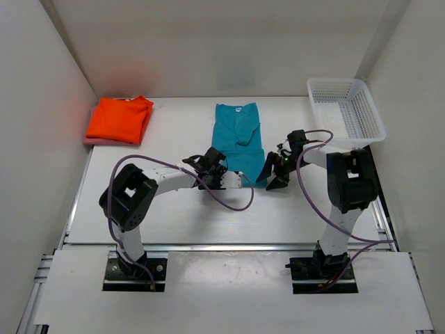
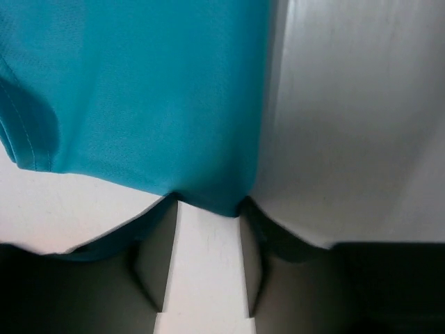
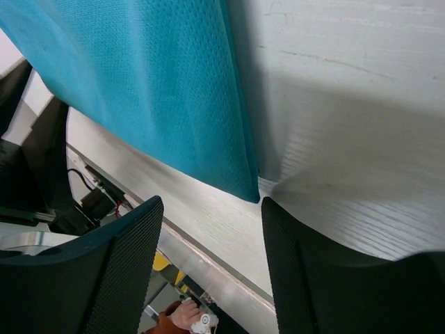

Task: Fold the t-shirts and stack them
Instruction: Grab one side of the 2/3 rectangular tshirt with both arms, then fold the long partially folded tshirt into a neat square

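Three t-shirts on the table (image 1: pixel 174 216). The teal t-shirt (image 1: pixel 238 136) lies mid-table, folded into a long narrow strip running away from the arm bases, neck end far, hem end near. All places below are relative to it.

The orange t-shirt (image 1: pixel 119 118) is well to its left and a bit farther back, folded into a square by the left wall. It sits on top of the pink t-shirt (image 1: pixel 94 142), of which only a thin edge shows under it.

White basket (image 1: pixel 313 104): to the right of the teal shirt, level with its far end, well apart.

The left gripper (image 1: pixel 240 179) is at the teal shirt's near hem, low to the table. In the left wrist view its fingers (image 2: pixel 156 257) stand apart with bare table showing between them, and the hem edge just reaches in between the tips. Not clamped on the cloth.

The right gripper (image 1: pixel 272 174) is at the near right corner of the teal shirt. In the right wrist view its fingers (image 3: pixel 118 264) are spread wide, and the shirt corner lies flat on the table just beyond the gap. Nothing held.
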{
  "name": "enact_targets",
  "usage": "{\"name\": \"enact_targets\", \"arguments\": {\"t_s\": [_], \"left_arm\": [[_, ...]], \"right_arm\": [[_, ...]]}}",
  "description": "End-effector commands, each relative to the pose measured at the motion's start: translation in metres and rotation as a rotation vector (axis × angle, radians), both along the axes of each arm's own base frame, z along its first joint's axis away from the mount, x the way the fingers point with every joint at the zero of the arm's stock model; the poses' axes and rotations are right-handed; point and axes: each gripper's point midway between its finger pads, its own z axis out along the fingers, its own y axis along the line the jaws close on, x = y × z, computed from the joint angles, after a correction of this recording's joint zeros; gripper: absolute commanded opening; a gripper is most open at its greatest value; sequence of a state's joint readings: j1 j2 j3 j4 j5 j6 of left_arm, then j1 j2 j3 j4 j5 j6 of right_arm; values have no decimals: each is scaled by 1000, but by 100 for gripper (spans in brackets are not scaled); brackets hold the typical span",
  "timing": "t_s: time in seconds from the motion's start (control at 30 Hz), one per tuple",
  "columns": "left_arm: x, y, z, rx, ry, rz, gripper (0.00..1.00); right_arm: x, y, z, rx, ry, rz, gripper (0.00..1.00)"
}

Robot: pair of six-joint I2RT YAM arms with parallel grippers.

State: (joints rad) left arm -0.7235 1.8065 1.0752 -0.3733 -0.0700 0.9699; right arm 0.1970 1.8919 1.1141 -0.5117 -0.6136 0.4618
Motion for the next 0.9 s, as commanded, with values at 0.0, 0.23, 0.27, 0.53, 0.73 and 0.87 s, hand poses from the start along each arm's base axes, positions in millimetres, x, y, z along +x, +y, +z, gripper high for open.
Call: {"name": "enact_targets", "arguments": {"t_s": [0.0,0.23,0.27,0.53,0.73,0.87], "left_arm": [[-4,4,-12,10,25,12,43],[-5,-13,-6,-59,48,31,14],[-3,-13,-5,-69,50,38,8],[-13,-9,5,-77,110,73,0],[-56,11,8,-29,160,67,0],[-107,49,20,45,224,91,0]], "right_arm": [[0,3,-5,18,18,-6,63],[2,7,-12,27,43,-3,34],[7,6,-10,25,32,-13,26],[0,10,7,55,17,27,0],[-39,20,33,69,24,140,0],[-98,19,48,59,66,239,0]]}}
